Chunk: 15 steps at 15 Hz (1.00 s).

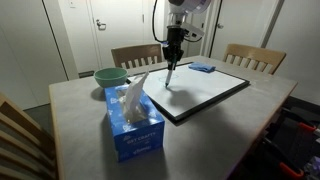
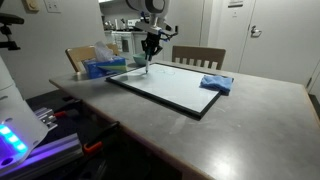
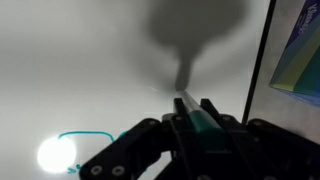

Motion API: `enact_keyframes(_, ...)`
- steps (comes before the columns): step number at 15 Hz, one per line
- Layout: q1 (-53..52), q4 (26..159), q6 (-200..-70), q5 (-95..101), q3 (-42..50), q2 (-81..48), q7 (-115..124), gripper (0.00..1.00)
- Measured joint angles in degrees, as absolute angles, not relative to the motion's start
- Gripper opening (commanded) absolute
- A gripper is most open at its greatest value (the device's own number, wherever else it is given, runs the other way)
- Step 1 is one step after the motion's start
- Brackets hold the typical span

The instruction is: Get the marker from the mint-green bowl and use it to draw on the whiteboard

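Observation:
In both exterior views my gripper [image 1: 172, 60] [image 2: 151, 48] hangs over the whiteboard's [image 1: 205, 90] [image 2: 170, 88] end nearest the tissue box, shut on the marker [image 1: 169, 76] [image 2: 149, 62]. The marker slants down with its tip at or just above the board. The wrist view shows the marker's teal body [image 3: 203, 126] clamped between the fingers of my gripper [image 3: 192, 101], with its pale tip pointing at the white surface [image 3: 90, 60]. A thin teal line [image 3: 85, 135] is drawn on the board at lower left. The mint-green bowl [image 1: 110, 75] sits off the board, beyond the tissue box.
A blue tissue box [image 1: 133, 125] [image 2: 100, 68] [image 3: 300, 60] stands beside the board's black frame [image 3: 262, 60]. A folded blue cloth lies on the board's far end. Wooden chairs [image 1: 250, 57] stand round the grey table [image 1: 90, 140].

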State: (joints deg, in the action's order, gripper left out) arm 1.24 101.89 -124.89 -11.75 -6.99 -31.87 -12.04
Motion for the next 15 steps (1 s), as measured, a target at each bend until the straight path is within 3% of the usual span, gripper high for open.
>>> enact_keyframes(15,2.9,102.0,-119.8,-11.8,-6.7,-31.7,-14.1,0.05)
